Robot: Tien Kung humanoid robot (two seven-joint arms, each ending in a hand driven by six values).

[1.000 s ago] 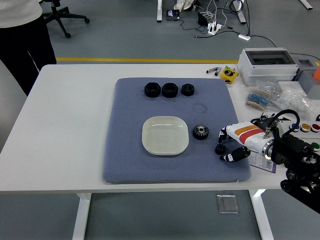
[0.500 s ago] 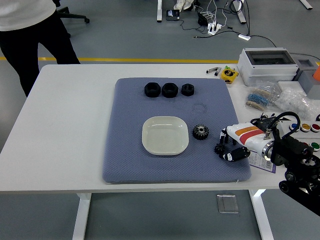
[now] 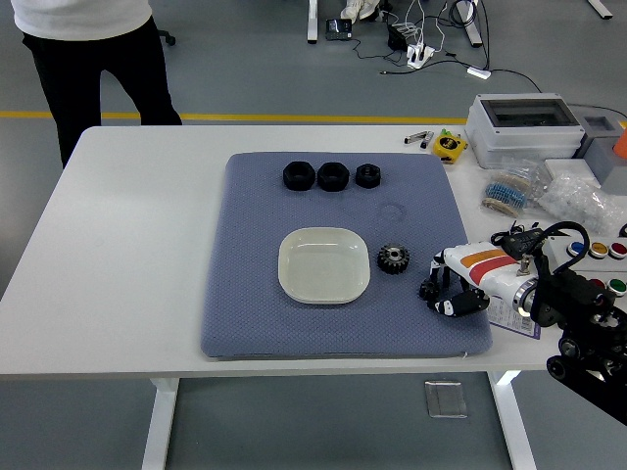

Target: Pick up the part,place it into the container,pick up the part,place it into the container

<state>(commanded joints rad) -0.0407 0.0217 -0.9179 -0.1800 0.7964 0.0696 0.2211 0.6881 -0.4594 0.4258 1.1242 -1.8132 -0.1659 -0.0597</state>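
A small black gear (image 3: 393, 258) lies on the blue mat (image 3: 245, 294) just right of the white square dish (image 3: 324, 265), near the middle of the frame and untouched. Three black ring-shaped parts (image 3: 332, 176) sit in a row at the mat's upper edge. Since a second ago the right hand (image 3: 456, 289) has drawn its fingers inward: they were spread, and now curl together at the mat's lower right. Whether they pinch anything is hard to make out, as black fingertips merge there. The hand's white back with its orange stripe points left, the black arm coming in from the lower right corner. The person (image 3: 93, 69) at the upper left has stepped rightward along the desk (image 3: 127, 284); only the torso and legs show, the top cut off.
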